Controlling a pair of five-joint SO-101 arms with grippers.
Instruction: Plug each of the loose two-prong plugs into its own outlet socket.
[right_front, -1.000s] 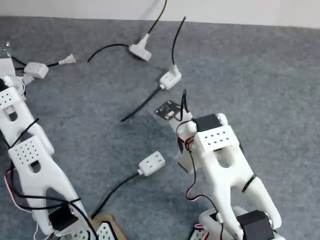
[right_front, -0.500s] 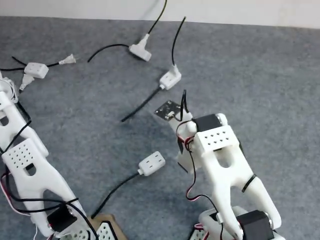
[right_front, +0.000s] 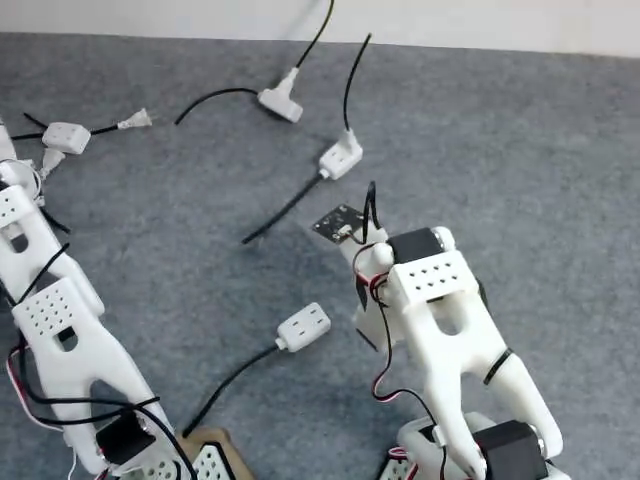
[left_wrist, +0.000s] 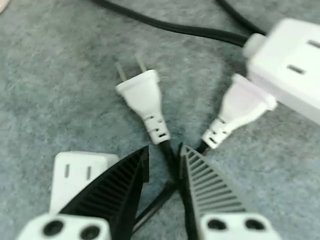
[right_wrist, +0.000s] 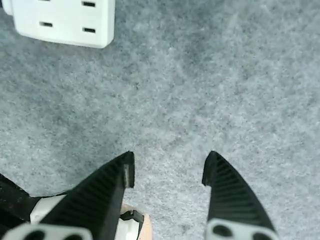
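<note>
Seen from above, the right arm's own body covers its hand. The left arm is cut off at the side next to a corner socket block (right_front: 66, 137), so the hand there is hard to pick out.

Up close, the left gripper (left_wrist: 164, 152) holds its black fingers a narrow gap apart. A black cord (left_wrist: 171, 169) runs between them and is not visibly pinched. That cord leads to the loose plug (left_wrist: 141, 96), which lies flat on the grey carpet (left_wrist: 55, 90) just past the fingertips, both prongs bare and pointing away from the hand.

Beside it, a second plug (left_wrist: 241, 106) butts against a large socket block (left_wrist: 292, 55) that is cut off by the frame. Its prongs are hidden, so I cannot tell whether it is seated. A smaller socket block (left_wrist: 75, 172) lies partly behind one finger.

The right gripper (right_wrist: 167, 162) hangs partly open over the carpet, with a white block (right_wrist: 65, 20) well ahead of it, cut off at the frame's edge.

The overhead view also takes in a far plug (right_front: 135, 122) and two more blocks: a middle block (right_front: 341, 156) and a near block (right_front: 303, 327) close to the right arm.
</note>
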